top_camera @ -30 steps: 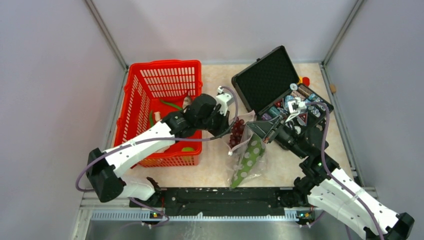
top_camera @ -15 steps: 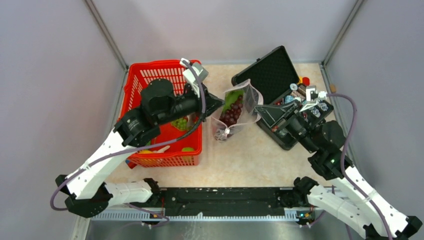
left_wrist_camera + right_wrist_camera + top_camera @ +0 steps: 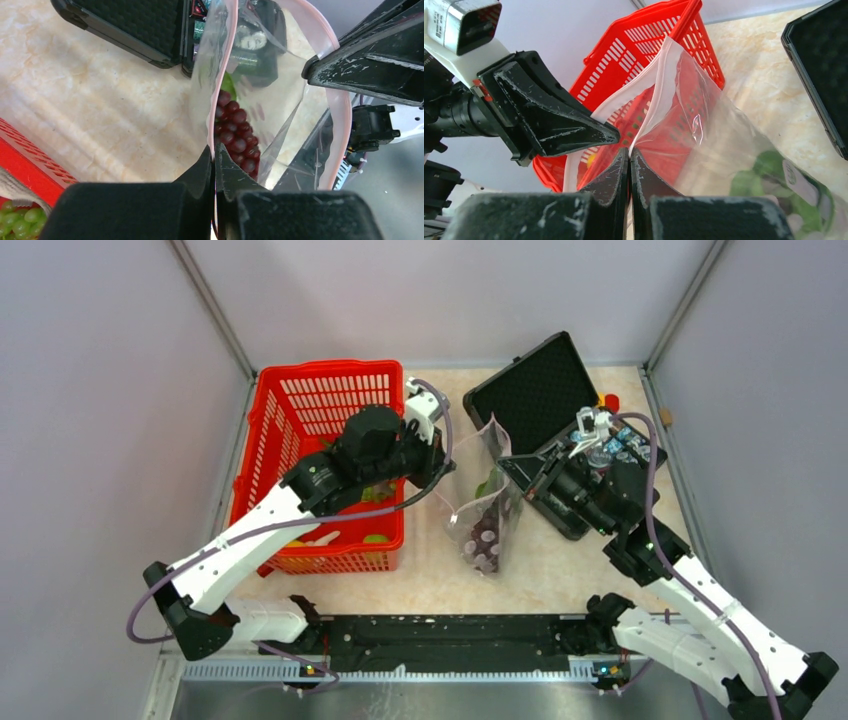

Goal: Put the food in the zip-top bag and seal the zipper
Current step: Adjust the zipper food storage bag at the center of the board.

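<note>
The zip-top bag point(image 3: 488, 515) hangs upright between my two grippers, its mouth pulled open. Dark purple grapes point(image 3: 487, 537) sit at its bottom with green leaves point(image 3: 774, 180) above them. My left gripper point(image 3: 214, 150) is shut on one side of the pink zipper point(image 3: 223, 82). My right gripper point(image 3: 629, 151) is shut on the opposite side of the mouth edge. In the top view the left gripper point(image 3: 447, 468) and right gripper point(image 3: 506, 462) face each other across the bag. More food stays in the red basket point(image 3: 330, 370), including green grapes point(image 3: 17, 220) and a lime point(image 3: 377, 538).
An open black foam-lined case point(image 3: 535, 390) with small gadgets stands at the back right, just behind the bag. The red basket fills the left side, under the left arm. Bare table point(image 3: 430, 580) lies in front of the bag.
The bag was lifted off the table, raised toward the back, and now hangs lower and nearer between the grippers. The grapes have slid to its bottom. Both grippers stayed shut.
</note>
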Motion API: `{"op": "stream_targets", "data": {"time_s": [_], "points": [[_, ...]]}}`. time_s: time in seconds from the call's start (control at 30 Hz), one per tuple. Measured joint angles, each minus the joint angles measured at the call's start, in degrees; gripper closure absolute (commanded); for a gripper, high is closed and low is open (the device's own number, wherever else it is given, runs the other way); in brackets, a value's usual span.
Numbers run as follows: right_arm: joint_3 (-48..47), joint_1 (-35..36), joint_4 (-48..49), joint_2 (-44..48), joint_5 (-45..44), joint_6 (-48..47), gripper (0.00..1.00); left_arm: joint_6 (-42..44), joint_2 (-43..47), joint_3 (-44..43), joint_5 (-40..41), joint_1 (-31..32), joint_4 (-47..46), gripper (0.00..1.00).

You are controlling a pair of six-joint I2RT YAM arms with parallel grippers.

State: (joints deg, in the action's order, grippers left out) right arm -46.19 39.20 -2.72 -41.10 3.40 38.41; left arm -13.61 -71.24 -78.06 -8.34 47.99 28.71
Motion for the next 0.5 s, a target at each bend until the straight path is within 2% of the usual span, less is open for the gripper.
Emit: {"op": "stream_targets", "data": {"time_s": [0.17, 0.27, 0.37, 0.5], "points": [[0.0, 0.0, 0.2, 1.5, 1.6, -0.3, 1.00, -0.5, 0.9, 0.9, 1.8, 0.0, -0.2, 1.00], [0.1, 0.0, -1.7, 2.9, -2.8, 0.9, 1.00, -0.8, 1.0, 1.9, 1.4, -1.8, -1.2, 1.00], [0.0, 0.0, -5.5, 1.4, -6.8, 2.7, 1.00, -2.0, -3.7, -0.1, -1.8, -4.4, 0.0, 1.00], [0.6, 0.0, -3.6, -1.6, -1.7, 3.2, 1.00, -3.5, -5.0, 1.8, -4.5, -3.2, -0.4, 1.00]]}}
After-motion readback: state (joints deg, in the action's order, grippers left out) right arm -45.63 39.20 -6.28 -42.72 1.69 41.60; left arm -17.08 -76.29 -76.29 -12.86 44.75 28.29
